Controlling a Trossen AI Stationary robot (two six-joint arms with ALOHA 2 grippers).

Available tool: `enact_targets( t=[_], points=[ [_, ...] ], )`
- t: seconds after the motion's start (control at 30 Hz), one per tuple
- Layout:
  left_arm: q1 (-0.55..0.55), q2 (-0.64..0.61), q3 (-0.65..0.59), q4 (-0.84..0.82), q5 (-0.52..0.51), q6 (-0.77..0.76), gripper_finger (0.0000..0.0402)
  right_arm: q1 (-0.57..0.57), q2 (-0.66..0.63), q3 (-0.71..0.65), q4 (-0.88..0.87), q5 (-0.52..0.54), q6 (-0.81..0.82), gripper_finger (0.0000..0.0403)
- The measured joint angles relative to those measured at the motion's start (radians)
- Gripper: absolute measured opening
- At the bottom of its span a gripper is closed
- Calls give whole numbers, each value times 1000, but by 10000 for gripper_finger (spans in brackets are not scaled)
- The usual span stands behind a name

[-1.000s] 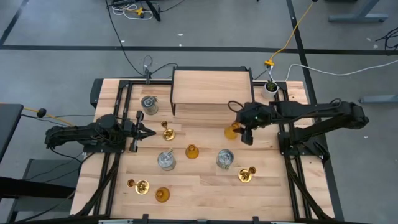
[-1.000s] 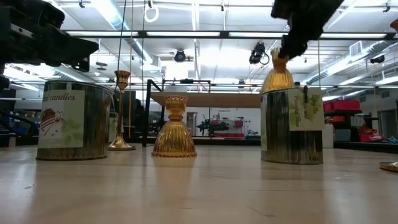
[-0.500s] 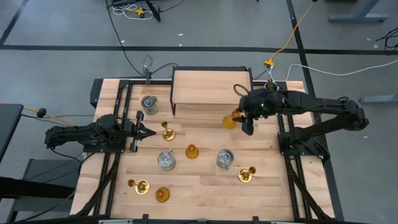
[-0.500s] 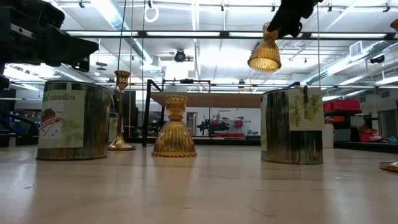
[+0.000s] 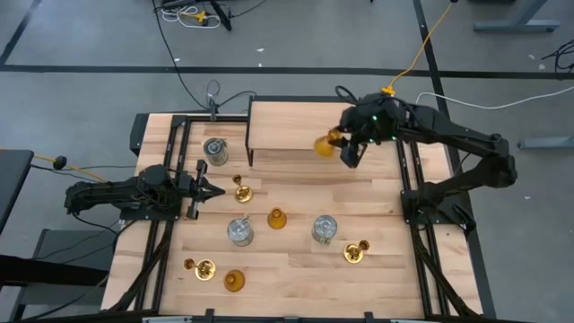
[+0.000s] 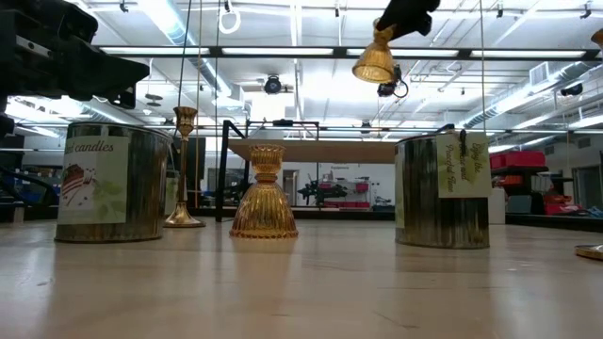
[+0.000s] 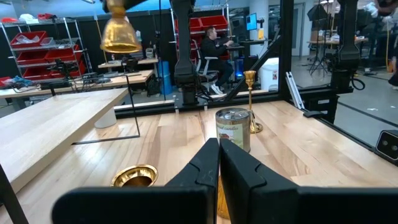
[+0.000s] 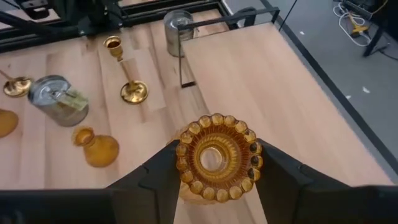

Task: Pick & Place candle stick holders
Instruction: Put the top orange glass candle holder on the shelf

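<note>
We are pinching an amber holder [image 5: 325, 144] in our right end effector [image 5: 345, 148] above the raised shelf [image 5: 296, 126]. Our left end effector [image 5: 213, 190], pressed together, is waiting beside a brass holder [image 5: 242, 191].

The right claw [image 5: 345, 148] holds an amber holder [image 5: 325, 144] above the raised wooden platform [image 5: 291, 126].

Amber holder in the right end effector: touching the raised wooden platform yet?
Apart. In the low view the amber holder hangs from the right end effector, clear air between it and the raised wooden platform.
</note>
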Motion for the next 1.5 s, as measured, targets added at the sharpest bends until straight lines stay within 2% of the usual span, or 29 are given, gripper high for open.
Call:
enact_targets(
  t=[0.27, 0.77, 1.2, 1.5],
  points=[
    [0, 0, 0, 0, 0, 0, 18, -44, 108, 100, -2, -2, -30, 176],
    [0, 0, 0, 0, 0, 0, 18, -138, 259, 111, 49, 42, -74, 176],
    [0, 0, 0, 0, 0, 0, 18, -235, 332, 111, 153, 25, -79, 176],
    [0, 0, 0, 0, 0, 0, 18, -294, 336, 111, 175, 23, -103, 176]
  ],
)
